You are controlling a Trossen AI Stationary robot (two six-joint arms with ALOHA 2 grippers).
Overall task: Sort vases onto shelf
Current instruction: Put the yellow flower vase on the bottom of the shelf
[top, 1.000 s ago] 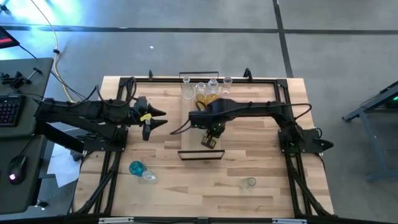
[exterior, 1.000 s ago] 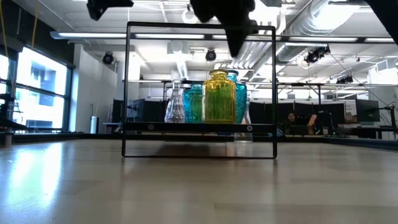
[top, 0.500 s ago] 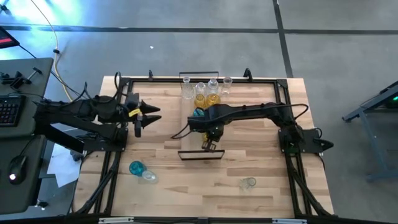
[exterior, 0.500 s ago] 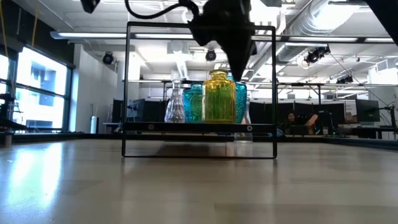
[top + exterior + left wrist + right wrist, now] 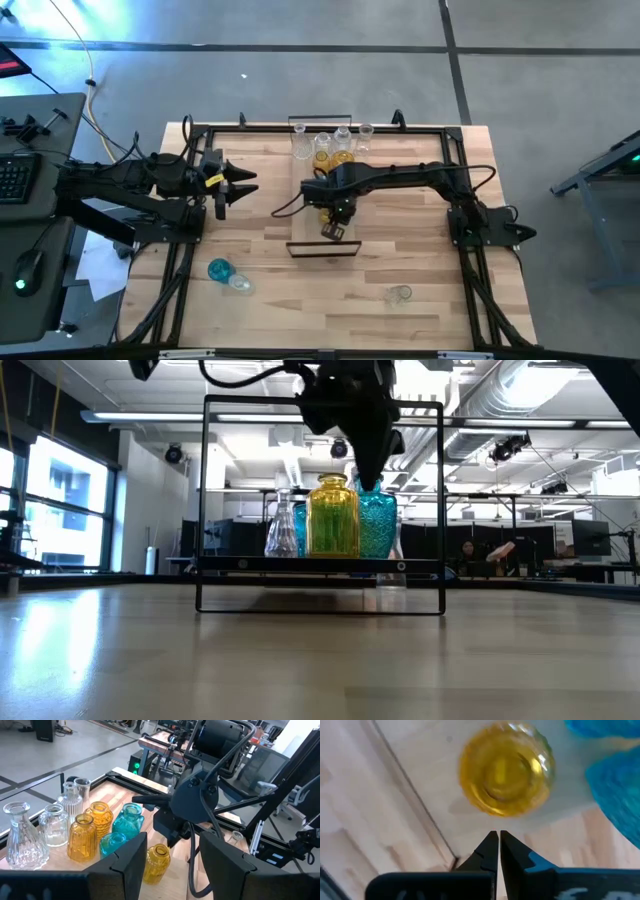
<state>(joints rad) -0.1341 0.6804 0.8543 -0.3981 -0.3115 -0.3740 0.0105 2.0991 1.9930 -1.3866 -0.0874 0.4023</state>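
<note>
The shelf (image 5: pixel 322 246) runs from the table's far edge toward its middle. Several clear, amber and teal vases (image 5: pixel 82 837) stand on their bases at its far end. One amber vase (image 5: pixel 333 518) stands upright alone nearer the shelf's near end, also seen from above in the right wrist view (image 5: pixel 505 775). My right gripper (image 5: pixel 497 837) is shut, points down and hangs close beside this vase's neck (image 5: pixel 335 482), on its side toward the table's right. My left gripper (image 5: pixel 172 870) stands open over the table's left part, with nothing between its fingers. My right gripper's shut fingertips (image 5: pixel 367 478) come from above, beside the amber vase's shoulder on the side toward the table's right. I cannot tell whether they touch the glass. The vase stands upright on the shelf board.
A teal vase (image 5: pixel 219 270) and a clear one (image 5: pixel 240 284) lie on the table near its left front. Another clear vase (image 5: pixel 400 294) lies at the right front. A black frame (image 5: pixel 190 130) rims the table. Bare wood lies between shelf and front edge.
My right gripper has come down, shut, beside the lone amber vase. The vase has slid a little toward the table's left on the shelf board and stays upright. My left gripper has drawn back slightly toward the table's left edge.
</note>
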